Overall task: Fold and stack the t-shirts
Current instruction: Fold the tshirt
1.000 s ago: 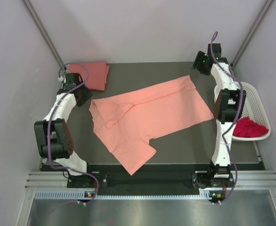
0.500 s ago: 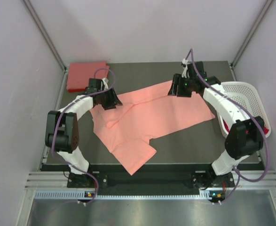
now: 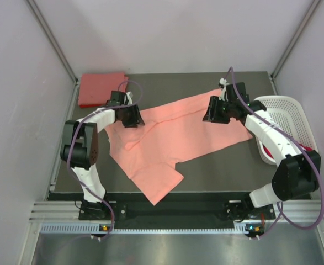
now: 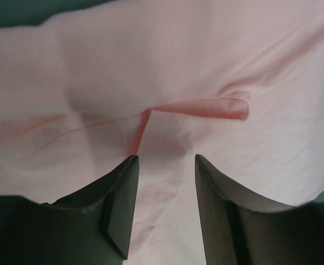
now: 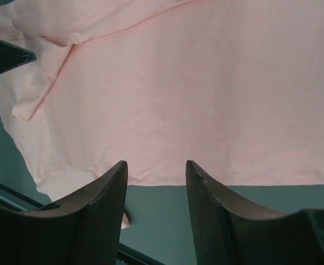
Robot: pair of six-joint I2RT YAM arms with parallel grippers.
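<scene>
The light salmon-pink t-shirt (image 3: 173, 138) lies spread and partly folded across the middle of the table. My left gripper (image 3: 133, 117) is open and low over its back left part; in the left wrist view (image 4: 164, 163) the fingers straddle cloth just short of a raised fold (image 4: 206, 107). My right gripper (image 3: 211, 110) is open over the shirt's right part; in the right wrist view (image 5: 153, 165) the hem (image 5: 206, 179) lies between the fingertips. The coral-red t-shirt (image 3: 101, 88) lies folded at the back left corner. The magenta-red t-shirt (image 3: 265, 149) shows only as a sliver under my right arm.
The white perforated basket (image 3: 291, 113) stands at the table's right edge beside my right arm. The enclosure walls rise close on the left, right and back. The shirt's near sleeve (image 3: 162, 187) reaches past the table's front edge.
Both arms have swung in from the back corners and come over the salmon-pink shirt, left gripper at its back left, right gripper over its right part. The shirt itself has not moved.
</scene>
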